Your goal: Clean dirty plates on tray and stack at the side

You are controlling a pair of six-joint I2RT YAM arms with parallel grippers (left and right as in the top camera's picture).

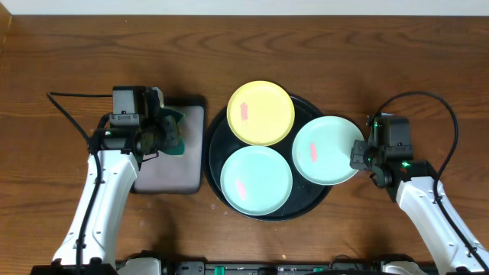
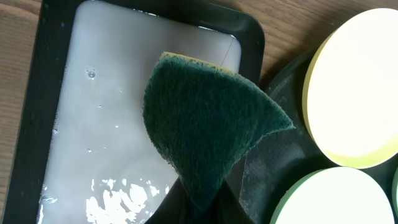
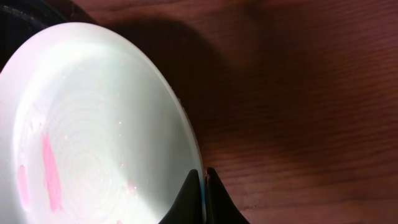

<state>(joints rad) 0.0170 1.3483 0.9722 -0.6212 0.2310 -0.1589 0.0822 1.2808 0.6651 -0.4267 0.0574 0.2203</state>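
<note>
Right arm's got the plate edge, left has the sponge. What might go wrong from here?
1. The right gripper pinches only the very rim of the right mint plate, which overhangs the round tray; lifting may let it slip or tip.
2. Moving it could nudge the yellow plate, which sits close.
3. The left gripper holds the sponge over the water-filled rectangular tray; carrying it across may drip on the table.

There is one yellow plate [image 1: 261, 113] and two green plates [image 1: 256, 181]. One round tray [image 1: 306, 201], one rectangular tray [image 1: 168, 174] and one sponge [image 2: 211, 124] lie here too.
</note>
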